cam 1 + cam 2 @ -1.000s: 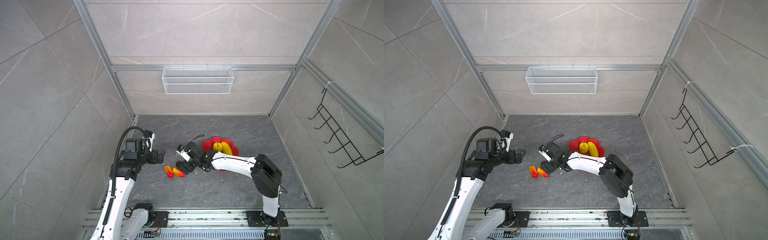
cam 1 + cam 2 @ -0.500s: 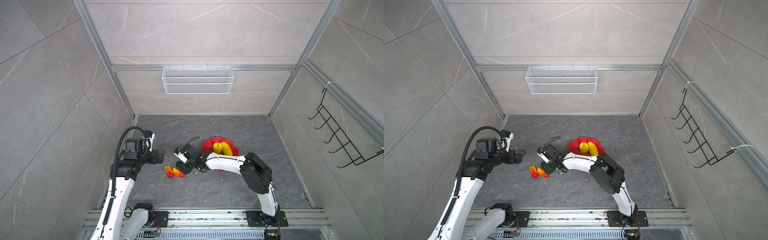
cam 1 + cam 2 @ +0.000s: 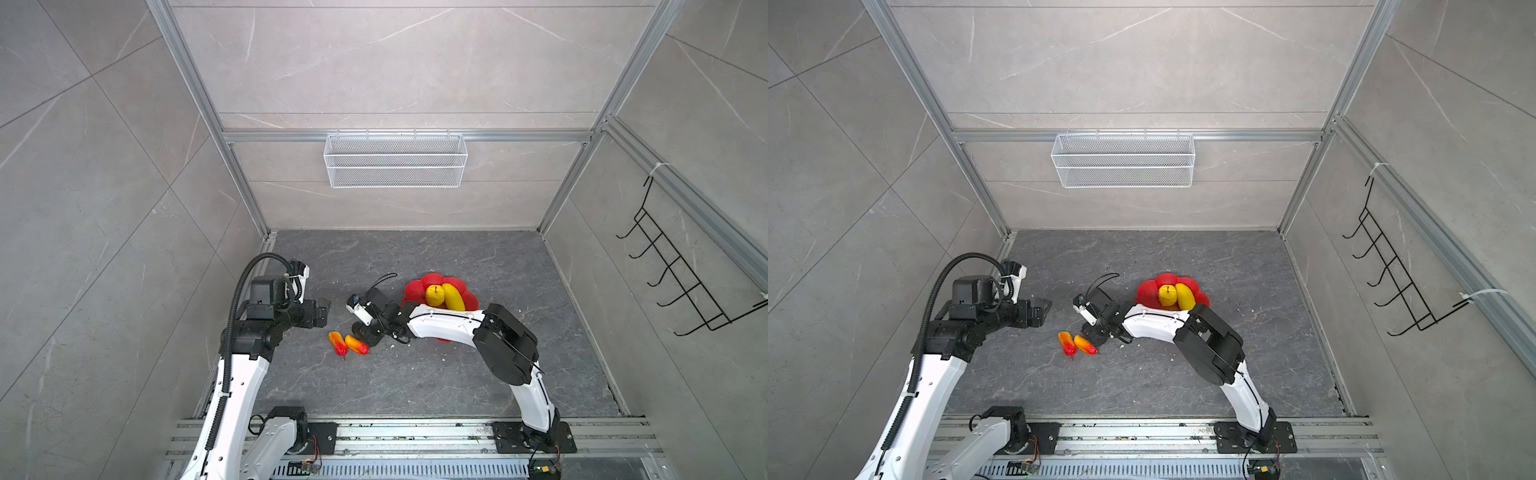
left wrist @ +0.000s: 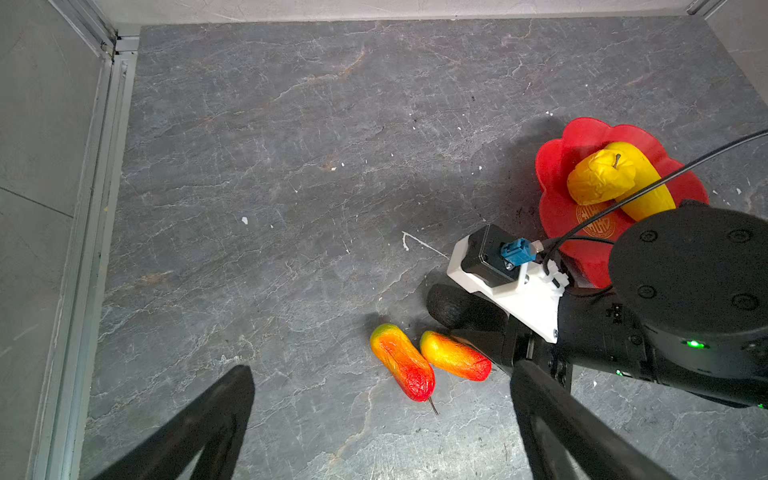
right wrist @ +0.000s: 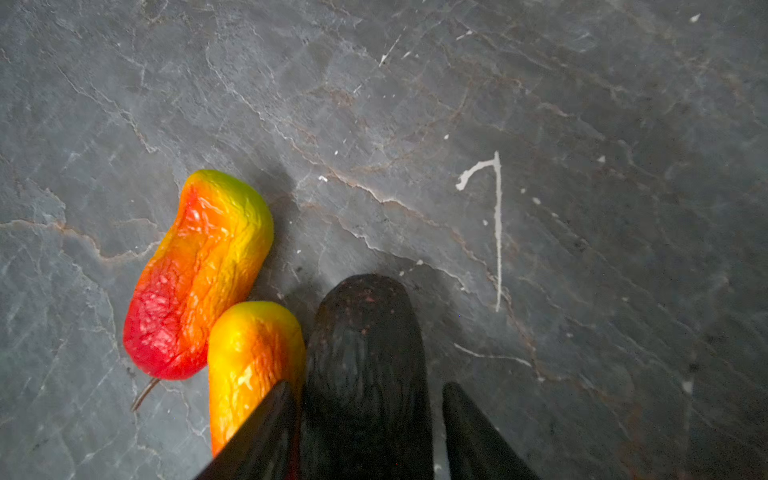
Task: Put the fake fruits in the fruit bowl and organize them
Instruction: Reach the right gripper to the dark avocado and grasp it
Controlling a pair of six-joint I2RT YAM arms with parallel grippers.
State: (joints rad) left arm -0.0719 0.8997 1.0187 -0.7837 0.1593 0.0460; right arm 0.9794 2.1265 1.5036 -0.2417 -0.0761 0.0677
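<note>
The red flower-shaped fruit bowl (image 3: 415, 289) (image 3: 1146, 291) (image 4: 557, 166) holds a round yellow fruit (image 3: 434, 294) (image 4: 600, 176) and a long yellow one (image 3: 454, 297) (image 4: 648, 195). Two red-orange fruits (image 3: 338, 343) (image 3: 357, 344) (image 5: 199, 274) (image 5: 253, 365) lie side by side on the floor, left of the bowl. Beside them lies a black oval fruit (image 5: 365, 353) (image 4: 457, 307). My right gripper (image 5: 369, 386) (image 3: 365, 332) straddles it; one finger touches it, and a thin gap shows at the other. My left gripper (image 4: 382, 370) (image 3: 324, 311) hangs open above the floor, empty.
A white wire-mesh basket (image 3: 395, 160) hangs on the back wall. A black hook rack (image 3: 673, 282) is on the right wall. The right forearm lies across the front of the bowl. An aluminium rail (image 3: 415, 436) runs along the front edge.
The right arm's elbow has swung left and its gripper has settled lower over the black fruit. The left arm and all fruits have stayed put.
</note>
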